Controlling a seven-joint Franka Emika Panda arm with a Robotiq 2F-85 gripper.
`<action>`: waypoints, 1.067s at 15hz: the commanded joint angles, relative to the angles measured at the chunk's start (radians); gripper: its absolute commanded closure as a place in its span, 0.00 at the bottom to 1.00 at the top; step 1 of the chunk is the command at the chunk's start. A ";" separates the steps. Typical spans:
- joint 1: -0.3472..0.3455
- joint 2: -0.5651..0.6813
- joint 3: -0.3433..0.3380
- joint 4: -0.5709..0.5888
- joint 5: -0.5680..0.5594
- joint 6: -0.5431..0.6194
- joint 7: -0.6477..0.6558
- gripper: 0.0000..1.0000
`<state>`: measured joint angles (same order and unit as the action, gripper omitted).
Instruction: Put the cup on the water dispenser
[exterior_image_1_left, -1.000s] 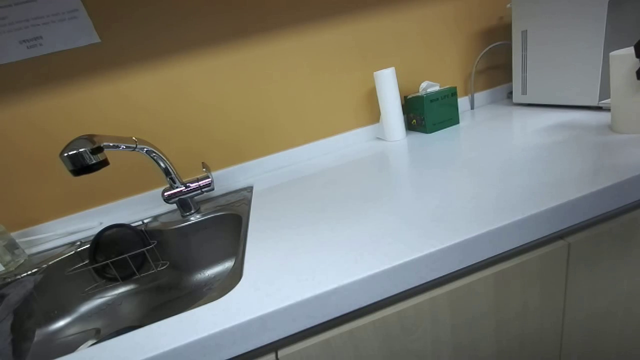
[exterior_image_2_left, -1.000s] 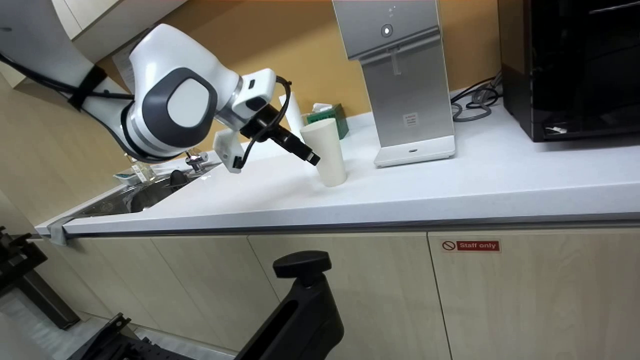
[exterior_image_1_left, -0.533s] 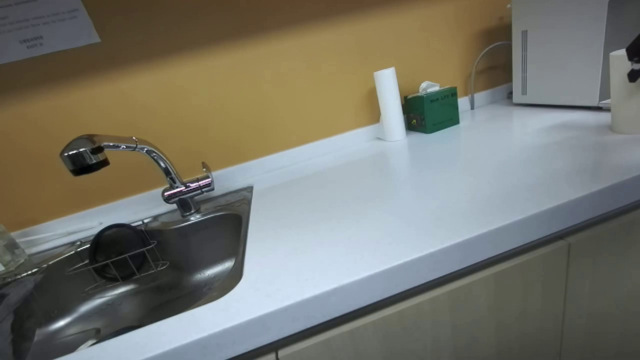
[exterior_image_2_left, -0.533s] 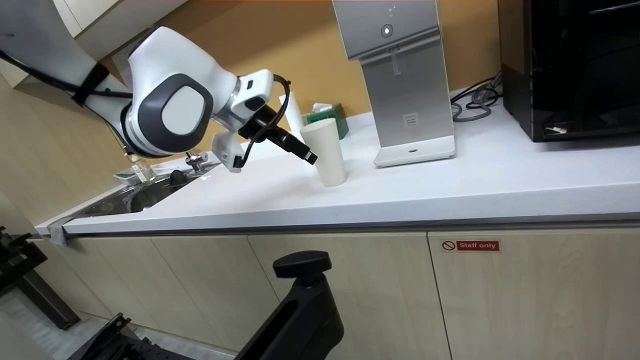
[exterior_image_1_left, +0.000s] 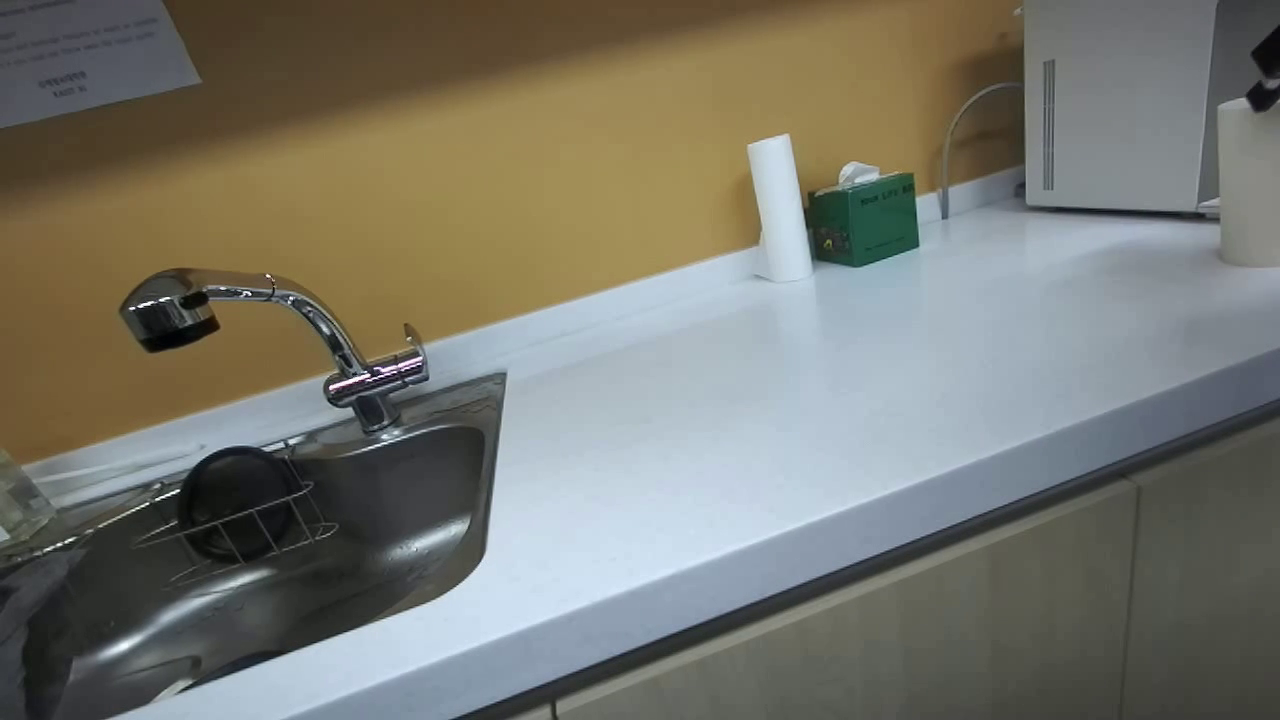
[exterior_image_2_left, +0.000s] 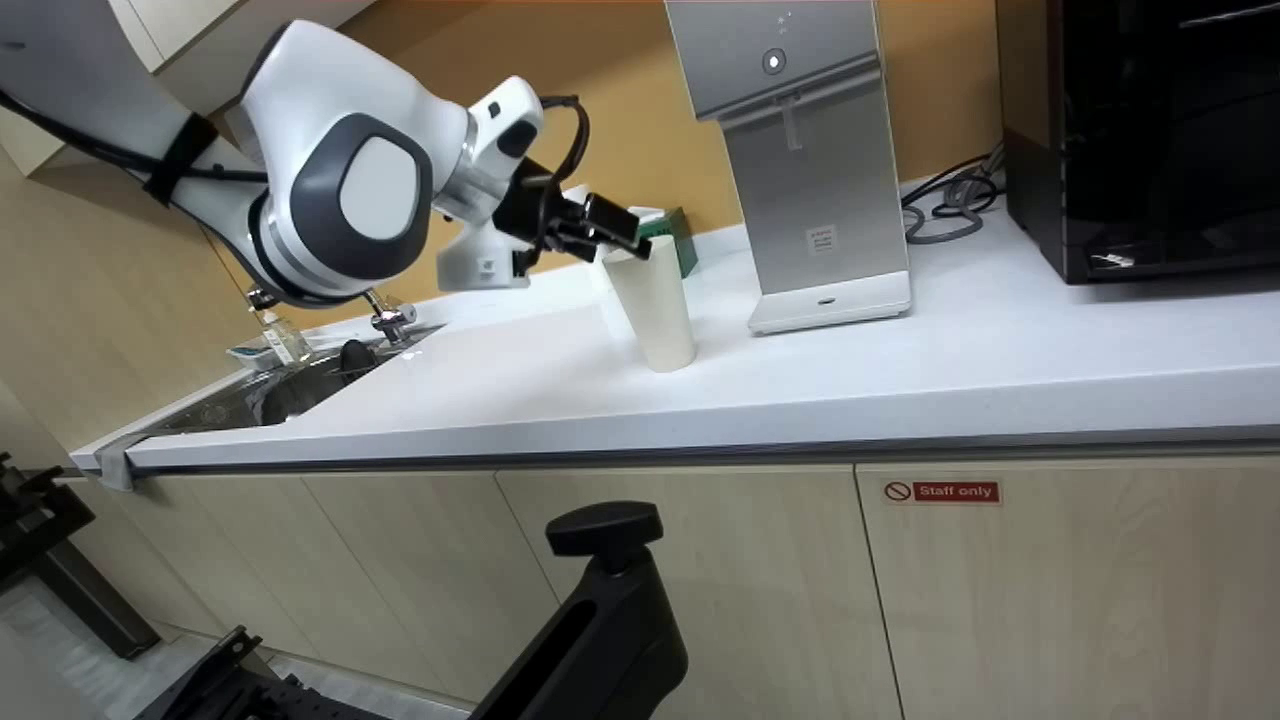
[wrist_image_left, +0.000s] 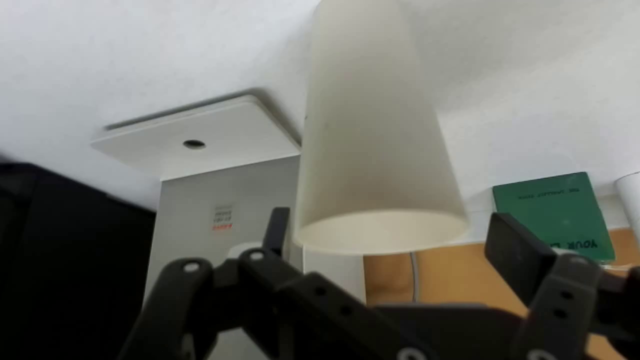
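The white cup (exterior_image_2_left: 655, 310) stands on the counter, open end up. It shows at the right edge in an exterior view (exterior_image_1_left: 1248, 190) and upside down in the wrist view (wrist_image_left: 372, 125). My gripper (exterior_image_2_left: 618, 238) is at the height of the cup's rim. In the wrist view the gripper (wrist_image_left: 392, 227) is open, its fingers on either side of the rim. One finger is very close to the rim, the other clearly apart. Whether the near finger touches is unclear. The water dispenser (exterior_image_2_left: 825, 200), grey-fronted with a white base, stands beside the cup; its side (exterior_image_1_left: 1115, 110) shows too.
A green tissue box (exterior_image_1_left: 865, 220) and a slim white roll (exterior_image_1_left: 780, 210) stand by the wall. A black appliance (exterior_image_2_left: 1150, 140) is beyond the dispenser, with cables (exterior_image_2_left: 955, 205) between. The sink (exterior_image_1_left: 400, 500) with chrome tap (exterior_image_1_left: 370, 385) is at the counter's far end.
My gripper has risen from beside the cup's upper side to its rim and turned, so both fingers now show. The cup has shifted only very slightly, if at all.
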<state>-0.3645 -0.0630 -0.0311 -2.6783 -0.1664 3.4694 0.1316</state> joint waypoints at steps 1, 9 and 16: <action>-0.029 -0.055 -0.031 0.019 0.034 -0.003 -0.160 0.00; 0.067 -0.053 -0.123 0.015 0.076 -0.016 -0.203 0.00; 0.222 -0.148 -0.215 -0.073 -0.197 -0.076 -0.057 0.00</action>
<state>-0.2020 -0.1389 -0.1873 -2.7005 -0.2904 3.4136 0.0261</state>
